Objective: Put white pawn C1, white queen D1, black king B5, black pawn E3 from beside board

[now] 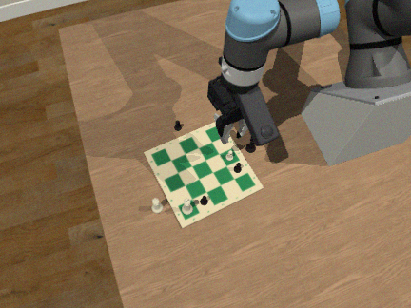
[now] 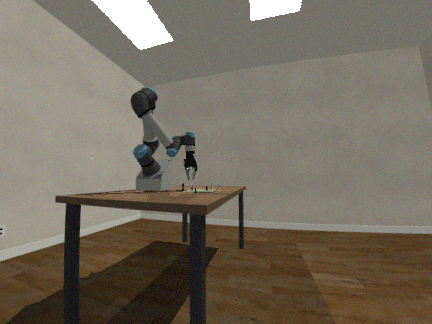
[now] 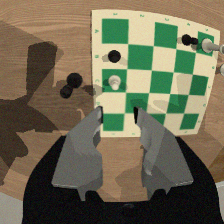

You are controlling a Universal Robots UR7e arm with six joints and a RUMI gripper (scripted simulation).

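The green and cream board (image 1: 174, 182) (image 3: 150, 80) (image 2: 202, 190) lies on the table. My gripper (image 1: 230, 133) (image 3: 118, 107) (image 2: 190, 175) hangs open and empty above the board's far corner. A white pawn (image 1: 229, 155) (image 3: 115, 81) stands upright on the board just ahead of the fingertips, apart from them. The black king (image 1: 250, 147) (image 3: 70, 85) stands off the board beside that corner. The black pawn (image 1: 177, 125) stands off the board at the far side. The white queen (image 1: 155, 203) stands off the board at its near left.
A black piece (image 1: 237, 167) (image 3: 114, 56) stands on the board near the white pawn. A black piece (image 1: 204, 200) (image 3: 187, 40) and a white piece (image 1: 187, 206) (image 3: 207, 46) stand near the board's front corner. The robot's grey base (image 1: 357, 114) is at the right.
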